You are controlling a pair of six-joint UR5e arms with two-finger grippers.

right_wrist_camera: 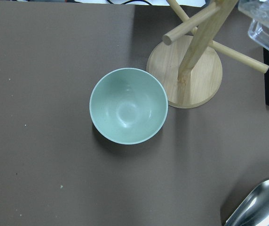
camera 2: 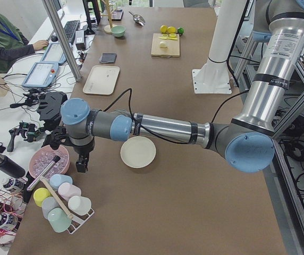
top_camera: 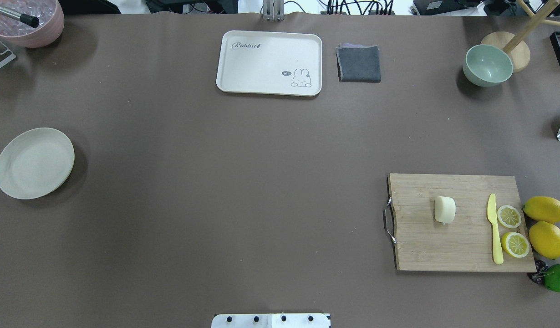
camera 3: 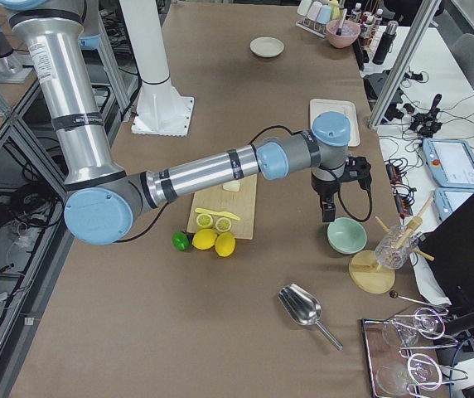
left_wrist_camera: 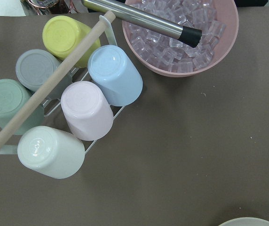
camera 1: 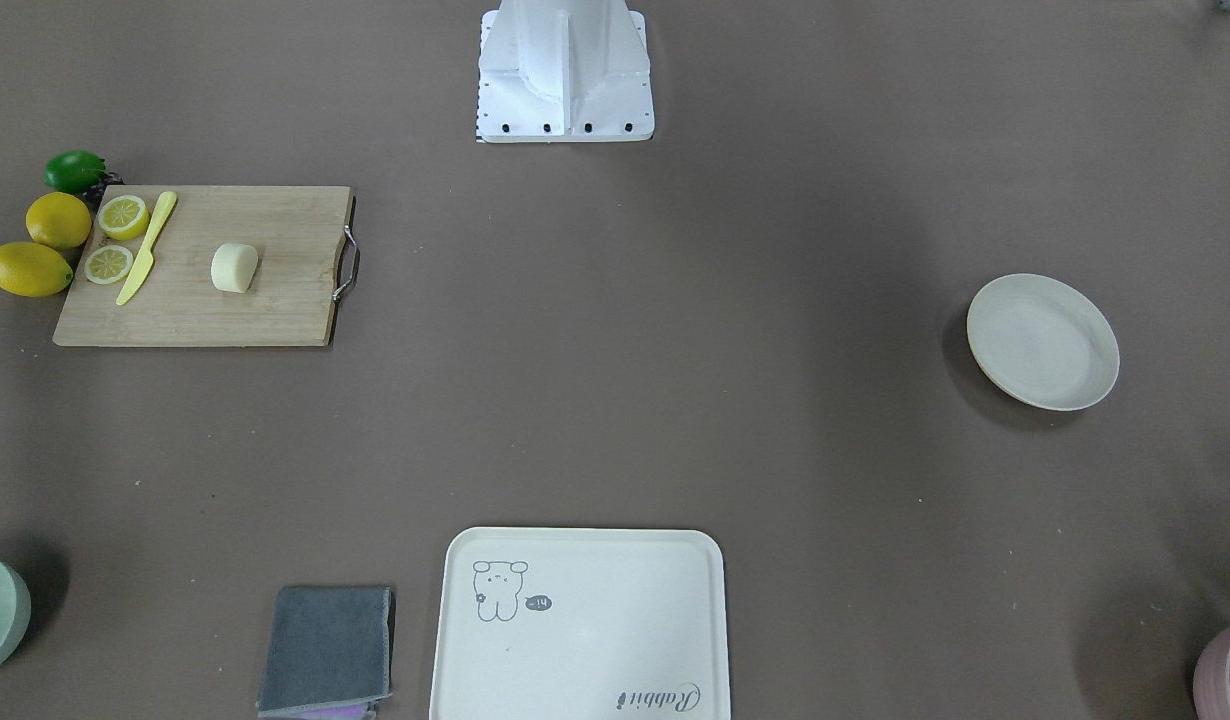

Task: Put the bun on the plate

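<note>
The pale cream bun lies on a wooden cutting board, away from both arms. The round off-white plate sits bare at the table's opposite end. My left gripper hangs beyond the plate, near a pink bowl of ice; only the side view shows it, so I cannot tell whether it is open or shut. My right gripper hovers above a pale green bowl, also seen only from the side, state unclear.
On the board lie a yellow knife and two lemon halves, with whole lemons and a lime beside it. A cream tray, grey cloth, cup rack, wooden stand and metal scoop line the edges.
</note>
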